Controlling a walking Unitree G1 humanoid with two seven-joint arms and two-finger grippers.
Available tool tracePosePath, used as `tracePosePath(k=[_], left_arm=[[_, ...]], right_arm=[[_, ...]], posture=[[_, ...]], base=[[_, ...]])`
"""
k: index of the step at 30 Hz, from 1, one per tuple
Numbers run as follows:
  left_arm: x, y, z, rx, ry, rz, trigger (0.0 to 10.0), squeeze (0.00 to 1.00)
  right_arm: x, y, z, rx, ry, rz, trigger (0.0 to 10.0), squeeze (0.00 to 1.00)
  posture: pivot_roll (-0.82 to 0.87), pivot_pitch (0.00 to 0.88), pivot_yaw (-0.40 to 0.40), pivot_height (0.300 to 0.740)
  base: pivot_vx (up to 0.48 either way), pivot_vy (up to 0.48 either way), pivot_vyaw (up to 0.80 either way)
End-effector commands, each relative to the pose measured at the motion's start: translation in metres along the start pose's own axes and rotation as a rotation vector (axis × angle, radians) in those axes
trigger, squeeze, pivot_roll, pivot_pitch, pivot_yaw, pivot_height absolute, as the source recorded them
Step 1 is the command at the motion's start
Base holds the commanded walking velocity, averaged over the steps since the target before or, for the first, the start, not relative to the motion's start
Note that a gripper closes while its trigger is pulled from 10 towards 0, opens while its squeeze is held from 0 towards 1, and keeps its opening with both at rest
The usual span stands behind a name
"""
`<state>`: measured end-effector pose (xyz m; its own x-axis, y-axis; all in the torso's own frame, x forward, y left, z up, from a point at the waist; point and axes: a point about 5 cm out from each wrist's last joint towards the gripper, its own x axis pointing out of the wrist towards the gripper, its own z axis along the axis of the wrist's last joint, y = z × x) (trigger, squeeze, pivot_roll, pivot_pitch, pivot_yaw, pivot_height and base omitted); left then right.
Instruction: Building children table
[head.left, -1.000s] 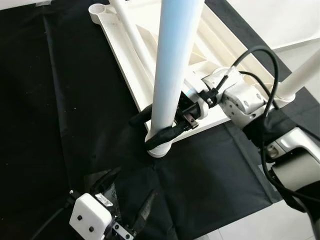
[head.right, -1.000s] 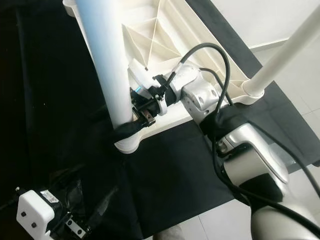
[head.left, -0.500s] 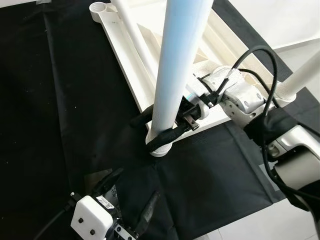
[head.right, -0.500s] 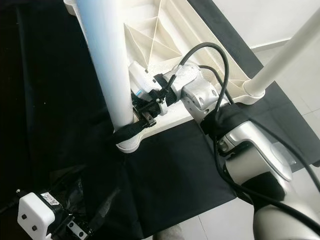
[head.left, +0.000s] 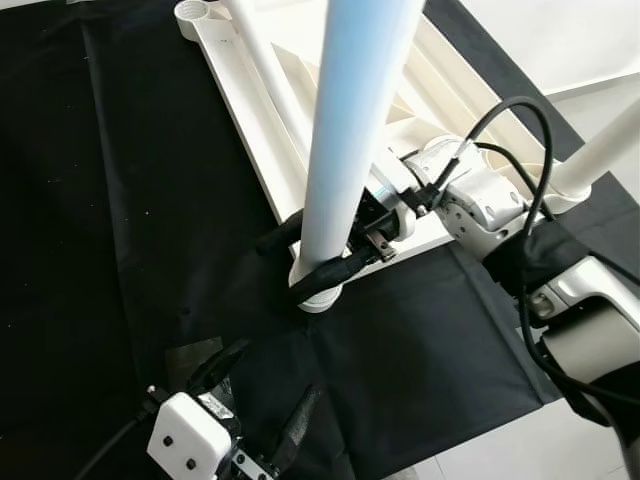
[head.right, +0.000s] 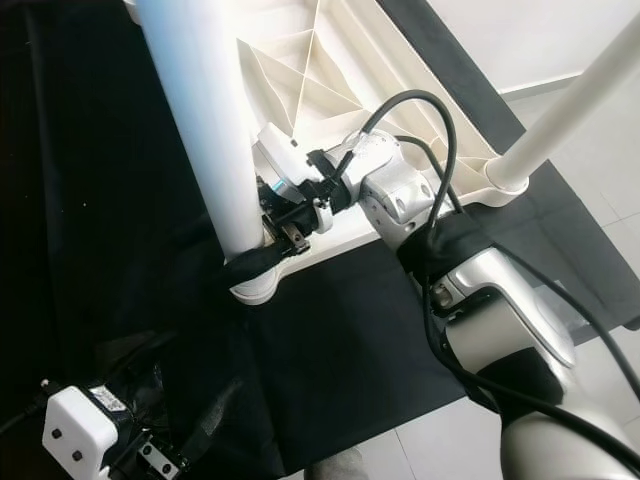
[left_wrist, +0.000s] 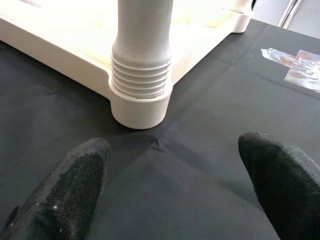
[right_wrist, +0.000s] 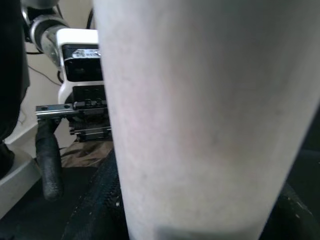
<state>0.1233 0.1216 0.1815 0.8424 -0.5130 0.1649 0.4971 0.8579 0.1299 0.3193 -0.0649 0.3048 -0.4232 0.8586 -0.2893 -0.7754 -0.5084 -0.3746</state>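
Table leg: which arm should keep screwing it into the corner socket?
Right. Its end effector is clamped around the leg just above the socket. The left end effector sits open on the black cloth, short of the leg.

I read this as a room in a home, with the assembly done on a table: under my right gripper (head.left: 318, 262) a black cloth (head.left: 150, 200) is spread flat, and beyond its edge, behind that arm, pale glossy floor tiles (head.right: 590, 180) with thin grout lines show. Ahead of the gripper lies a white plastic children's tabletop (head.left: 300, 90), underside up, ribs showing, a household piece. Past my left gripper (left_wrist: 170, 180), strips of tape (left_wrist: 300, 65) stick to the cloth.
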Motion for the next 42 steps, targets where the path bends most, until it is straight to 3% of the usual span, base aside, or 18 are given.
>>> tracePosePath(k=[1, 4, 5, 6, 8, 10, 13, 14, 15, 16, 17, 18, 23, 28, 30, 39, 42], left_arm=[[-0.002, -0.003, -0.004, -0.018, 0.014, 0.004, 10.0, 0.00], [-0.002, -0.003, -0.004, -0.018, 0.014, 0.004, 10.0, 0.00], [-0.001, -0.004, -0.005, -0.019, 0.014, 0.004, 10.0, 0.00], [-0.001, -0.004, -0.005, -0.019, 0.014, 0.004, 10.0, 0.00], [-0.001, -0.005, -0.005, -0.022, 0.011, 0.008, 10.0, 0.00], [0.000, -0.006, -0.006, -0.024, 0.010, 0.009, 10.0, 0.00], [0.000, -0.006, -0.007, -0.025, 0.010, 0.008, 10.0, 0.00], [0.000, -0.006, -0.007, -0.025, 0.010, 0.005, 10.0, 0.00], [0.000, -0.006, -0.007, -0.025, 0.010, 0.005, 10.0, 0.00], [0.000, -0.006, -0.008, -0.027, 0.009, 0.003, 10.0, 0.00], [0.000, -0.006, -0.008, -0.027, 0.009, 0.003, 10.0, 0.00], [0.001, -0.005, -0.009, -0.027, 0.009, 0.000, 10.0, 0.00], [0.002, -0.004, -0.011, -0.023, 0.009, -0.007, 10.0, 0.00], [0.004, -0.003, -0.013, -0.017, 0.007, -0.012, 10.0, 0.00], [0.005, -0.001, -0.013, -0.013, 0.003, -0.011, 10.0, 0.00], [0.007, 0.001, -0.015, -0.009, -0.001, -0.004, 10.0, 0.00], [0.007, 0.003, -0.015, -0.007, -0.002, -0.005, 10.0, 0.00]], right_arm=[[0.002, 0.009, -0.031, 0.132, 0.074, -0.003, 10.0, 0.00], [0.002, 0.009, -0.032, 0.142, 0.075, -0.016, 10.0, 0.00], [0.002, 0.009, -0.034, 0.186, 0.075, -0.102, 10.0, 0.00], [0.002, 0.009, -0.034, 0.186, 0.075, -0.102, 10.0, 0.00], [0.004, 0.023, -0.043, 0.264, 0.135, -0.302, 10.0, 0.00], [0.007, 0.035, -0.049, 0.297, 0.202, -0.422, 10.0, 0.00], [0.009, 0.040, -0.055, 0.343, 0.248, -0.513, 10.0, 0.00], [0.011, 0.045, -0.064, 0.393, 0.308, -0.654, 10.0, 0.00], [0.011, 0.045, -0.064, 0.393, 0.308, -0.654, 10.0, 0.00], [0.014, 0.051, -0.073, 0.445, 0.334, -0.800, 10.0, 0.00], [0.014, 0.051, -0.073, 0.445, 0.334, -0.800, 10.0, 0.00], [0.020, 0.059, -0.081, 0.502, 0.335, -0.930, 10.0, 0.00], [0.033, 0.069, -0.088, 0.554, 0.315, -1.093, 10.0, 0.00], [0.039, 0.069, -0.087, 0.542, 0.304, -1.140, 10.0, 0.00], [0.043, 0.067, -0.080, 0.476, 0.253, -1.138, 10.0, 0.00], [0.050, 0.067, -0.060, 0.398, 0.082, -1.135, 10.0, 0.00], [0.042, 0.065, -0.041, 0.281, -0.066, -0.982, 10.0, 0.00]], posture=[[-0.09, 0.423, -0.099, 0.740], [-0.09, 0.423, -0.099, 0.740], [-0.10, 0.417, -0.110, 0.740], [-0.10, 0.417, -0.110, 0.740], [-0.11, 0.415, -0.120, 0.740], [-0.12, 0.415, -0.122, 0.740], [-0.12, 0.413, -0.124, 0.740], [-0.12, 0.407, -0.124, 0.740], [-0.12, 0.407, -0.124, 0.740], [-0.12, 0.400, -0.120, 0.740], [-0.12, 0.400, -0.120, 0.740], [-0.12, 0.391, -0.110, 0.740], [-0.11, 0.374, -0.093, 0.740], [-0.11, 0.367, -0.090, 0.740], [-0.11, 0.365, -0.085, 0.740], [-0.11, 0.360, -0.069, 0.740], [-0.10, 0.360, -0.063, 0.740]], base=[[0.000, 0.000, 0.00], [0.000, 0.000, 0.00], [0.000, 0.000, 0.00], [0.000, 0.000, 0.00], [0.000, 0.000, 0.00], [0.000, 0.000, 0.00], [0.000, 0.000, 0.00], [0.000, 0.000, 0.00], [0.000, 0.000, 0.00], [0.000, 0.000, 0.00], [0.000, 0.000, 0.00], [0.000, 0.000, 0.00], [0.000, 0.000, 0.00], [0.000, 0.000, 0.00], [0.000, 0.000, 0.00], [0.000, 0.000, 0.00], [0.000, 0.000, 0.00]])
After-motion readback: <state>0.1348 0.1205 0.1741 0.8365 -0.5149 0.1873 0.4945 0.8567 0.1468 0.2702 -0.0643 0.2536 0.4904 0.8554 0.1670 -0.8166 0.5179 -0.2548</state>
